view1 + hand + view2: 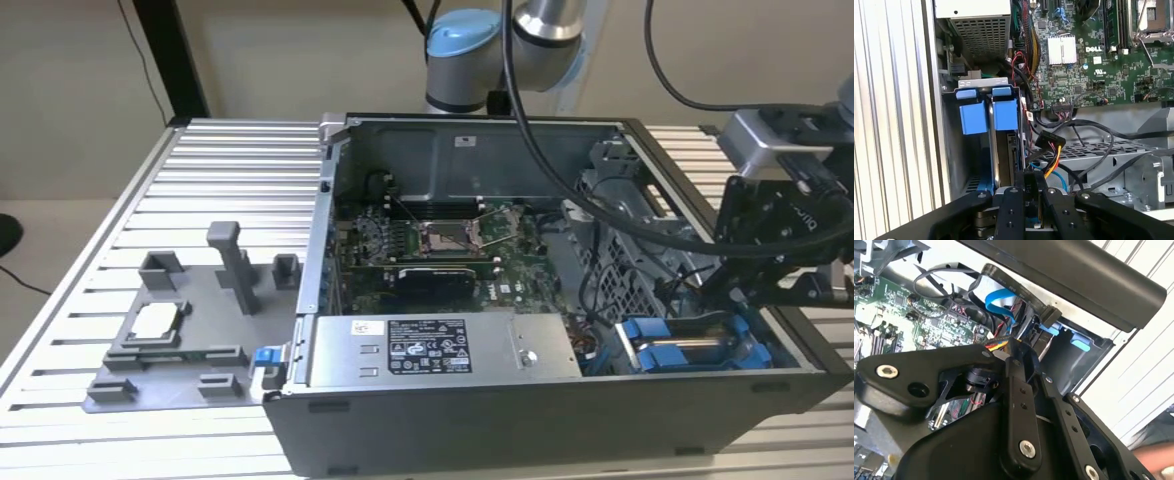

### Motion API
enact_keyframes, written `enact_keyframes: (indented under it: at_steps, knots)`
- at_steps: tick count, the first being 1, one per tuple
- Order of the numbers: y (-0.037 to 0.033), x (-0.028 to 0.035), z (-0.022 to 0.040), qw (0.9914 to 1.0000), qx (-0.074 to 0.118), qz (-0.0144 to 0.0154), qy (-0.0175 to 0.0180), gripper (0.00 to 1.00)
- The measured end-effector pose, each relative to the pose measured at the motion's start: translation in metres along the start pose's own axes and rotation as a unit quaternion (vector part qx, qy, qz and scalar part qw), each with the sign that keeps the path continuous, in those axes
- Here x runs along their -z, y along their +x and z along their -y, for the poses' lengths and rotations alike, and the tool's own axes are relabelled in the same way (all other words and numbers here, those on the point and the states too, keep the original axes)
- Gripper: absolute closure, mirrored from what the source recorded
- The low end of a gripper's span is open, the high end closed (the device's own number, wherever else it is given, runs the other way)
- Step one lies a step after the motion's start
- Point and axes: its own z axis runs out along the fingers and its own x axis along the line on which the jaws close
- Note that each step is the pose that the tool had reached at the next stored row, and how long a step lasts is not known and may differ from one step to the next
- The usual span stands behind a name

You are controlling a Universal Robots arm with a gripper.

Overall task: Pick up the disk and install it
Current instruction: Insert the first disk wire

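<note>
Installing step in hand, to judge by the layout: finds the flat silver-grey disk in its blue plastic bracket (996, 145) already standing on edge inside the drive bay of the open dark-grey metal computer case (534, 420), directly ahead of the black claw (1030, 176) and very near its tip. Looks well down in the slot, blue tabs at the end farthest from the claw. Judged near the end of the task, with only the final seating in question. Calls for a straight line along the bay's rails and a clear path past the bundle of yellow, red and black wires with a black connector (1051, 145), just to one side of the claw. Places the green circuit board (1094, 65) well beyond the claw, past those wires. Sees the claw closed, but cannot tell whether it touches the disk or grips anything: hides the contact point behind its own black linkage in both wrist views. Cuts off the near end of the disk there too. Leaves the bay's depth and any latch too dark to make out.
</note>
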Motion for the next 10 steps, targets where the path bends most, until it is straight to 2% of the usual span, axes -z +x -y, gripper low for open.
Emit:
enact_keyframes:
  at_steps: [10]
  knots:
    - [0.0048,-0.002,-0.001,1.0,0.001,0.0,-0.0001,1.0]
